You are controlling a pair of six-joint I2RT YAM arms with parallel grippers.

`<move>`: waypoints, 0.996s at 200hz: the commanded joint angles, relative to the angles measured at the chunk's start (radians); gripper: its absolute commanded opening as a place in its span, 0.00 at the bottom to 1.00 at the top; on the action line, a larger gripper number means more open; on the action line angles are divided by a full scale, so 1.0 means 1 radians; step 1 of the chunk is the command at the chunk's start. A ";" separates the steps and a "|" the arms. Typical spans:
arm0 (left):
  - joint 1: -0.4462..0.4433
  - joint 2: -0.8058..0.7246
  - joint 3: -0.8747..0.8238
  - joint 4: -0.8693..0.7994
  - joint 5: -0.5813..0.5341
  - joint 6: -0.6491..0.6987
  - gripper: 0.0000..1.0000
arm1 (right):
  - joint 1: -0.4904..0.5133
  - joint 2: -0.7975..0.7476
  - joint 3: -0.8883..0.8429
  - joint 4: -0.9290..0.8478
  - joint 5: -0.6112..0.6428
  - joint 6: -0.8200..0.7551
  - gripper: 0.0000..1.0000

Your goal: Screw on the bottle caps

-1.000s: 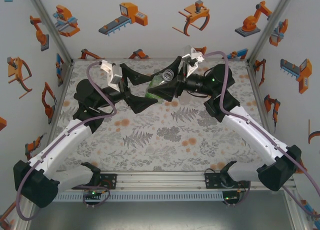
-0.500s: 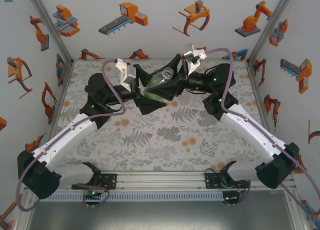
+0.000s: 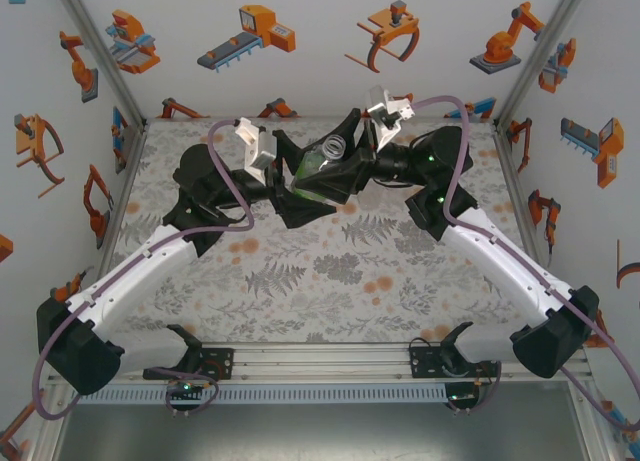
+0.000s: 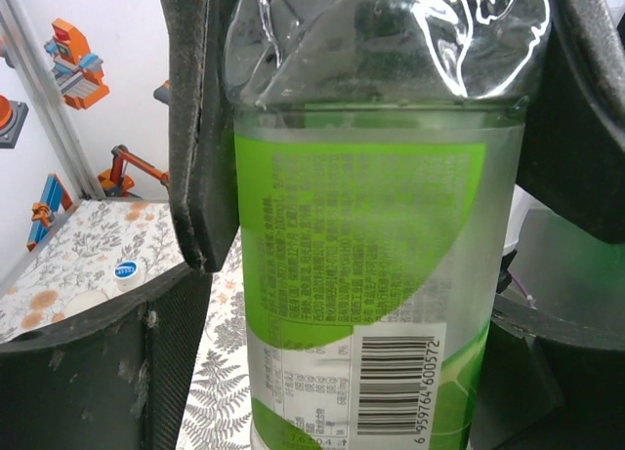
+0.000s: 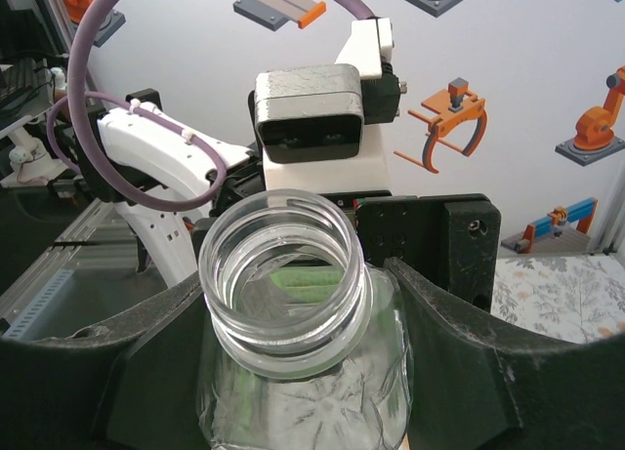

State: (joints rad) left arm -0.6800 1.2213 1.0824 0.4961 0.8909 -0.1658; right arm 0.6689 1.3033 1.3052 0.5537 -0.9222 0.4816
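One bottle (image 3: 318, 173), clear with a white-and-green label, hangs above the far middle of the tabletop (image 3: 330, 281), mostly hidden from overhead by black jaws. The left wrist view cuts off its base and neck. Its long axis tilts, with the open, uncapped mouth up and toward the far right. The right gripper (image 5: 303, 372) clamps its shoulder. The left gripper (image 4: 376, 128) flanks the label closely; whether its jaws press, I cannot tell. A white cap (image 4: 128, 270) lies on the tabletop.

My left arm (image 3: 135, 276) and right arm (image 3: 500, 256) are white shells over black joints, each with a purple cable (image 5: 82, 58). My left hand (image 4: 381, 128) has 2 scuffed black fingers (image 4: 190, 128).
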 commanded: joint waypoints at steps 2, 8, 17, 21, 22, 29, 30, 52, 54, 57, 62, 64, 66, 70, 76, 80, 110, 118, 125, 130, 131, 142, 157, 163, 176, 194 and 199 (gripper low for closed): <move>-0.002 -0.002 0.028 0.027 0.000 0.025 0.79 | 0.008 0.005 0.038 -0.016 0.012 -0.009 0.36; -0.003 -0.005 0.027 0.032 -0.002 0.025 0.79 | 0.008 0.004 0.039 -0.022 0.013 -0.014 0.36; -0.002 -0.008 0.022 0.046 -0.001 0.020 0.82 | 0.008 0.004 0.040 -0.032 0.017 -0.023 0.36; -0.003 -0.008 0.020 0.053 -0.001 0.018 0.84 | 0.008 0.005 0.040 -0.037 0.020 -0.025 0.36; -0.003 -0.007 0.019 0.055 -0.001 0.018 0.85 | 0.008 0.004 0.040 -0.037 0.021 -0.026 0.36; -0.002 -0.007 0.014 0.065 -0.001 0.016 0.86 | 0.008 0.005 0.042 -0.038 0.022 -0.026 0.36; -0.002 -0.008 0.014 0.066 -0.001 0.016 0.86 | 0.008 0.005 0.042 -0.038 0.022 -0.026 0.35; -0.001 -0.008 0.012 0.069 0.001 0.014 0.82 | 0.008 0.010 0.045 -0.035 0.022 -0.024 0.35; -0.002 -0.007 0.013 0.068 0.002 0.013 0.82 | 0.008 0.008 0.045 -0.035 0.022 -0.025 0.35; -0.001 -0.007 0.013 0.070 0.001 0.013 0.81 | 0.008 0.010 0.046 -0.034 0.023 -0.026 0.35; -0.002 -0.007 0.012 0.070 0.001 0.012 0.79 | 0.008 0.009 0.045 -0.034 0.022 -0.025 0.35; -0.002 -0.007 0.012 0.070 0.001 0.011 0.79 | 0.008 0.009 0.046 -0.034 0.022 -0.024 0.35; -0.002 -0.007 0.012 0.071 0.000 0.012 0.78 | 0.007 0.009 0.046 -0.033 0.023 -0.025 0.35; -0.003 -0.006 0.012 0.071 0.000 0.012 0.77 | 0.008 0.009 0.046 -0.032 0.022 -0.025 0.35; -0.003 -0.006 0.011 0.071 0.002 0.012 0.76 | 0.007 0.009 0.046 -0.032 0.022 -0.025 0.35; -0.002 -0.006 0.011 0.070 0.000 0.012 0.75 | 0.008 0.009 0.046 -0.032 0.023 -0.024 0.35; -0.003 -0.006 0.011 0.069 0.000 0.011 0.66 | 0.008 0.006 0.045 -0.029 0.021 -0.024 0.35; -0.002 -0.007 0.010 0.069 0.001 0.013 0.65 | 0.008 0.006 0.045 -0.029 0.021 -0.025 0.35; -0.003 -0.008 0.011 0.069 0.000 0.012 0.62 | 0.008 0.005 0.045 -0.029 0.021 -0.026 0.35; -0.002 -0.007 0.013 0.068 0.000 0.013 0.61 | 0.007 0.004 0.045 -0.029 0.020 -0.025 0.35; -0.002 -0.008 0.013 0.069 0.000 0.014 0.60 | 0.007 0.005 0.045 -0.029 0.020 -0.026 0.35; -0.002 -0.008 0.013 0.067 0.001 0.015 0.58 | 0.008 0.004 0.044 -0.029 0.021 -0.029 0.35; -0.002 -0.008 0.014 0.060 0.000 0.020 0.57 | 0.008 0.000 0.043 -0.031 0.031 -0.036 0.39; -0.003 -0.010 0.013 0.054 -0.003 0.024 0.57 | 0.008 -0.003 0.042 -0.035 0.037 -0.044 0.43; -0.003 -0.015 0.013 0.028 -0.018 0.041 0.56 | 0.008 -0.015 0.038 -0.067 0.061 -0.076 0.53; -0.001 -0.032 0.010 -0.029 -0.057 0.081 0.53 | 0.008 -0.043 0.037 -0.148 0.115 -0.149 0.67; -0.001 -0.037 0.010 -0.044 -0.072 0.094 0.52 | 0.008 -0.051 0.037 -0.177 0.131 -0.176 0.70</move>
State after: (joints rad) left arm -0.6811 1.2186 1.0824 0.5037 0.8806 -0.1429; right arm 0.6704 1.3018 1.3163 0.4656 -0.8585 0.4084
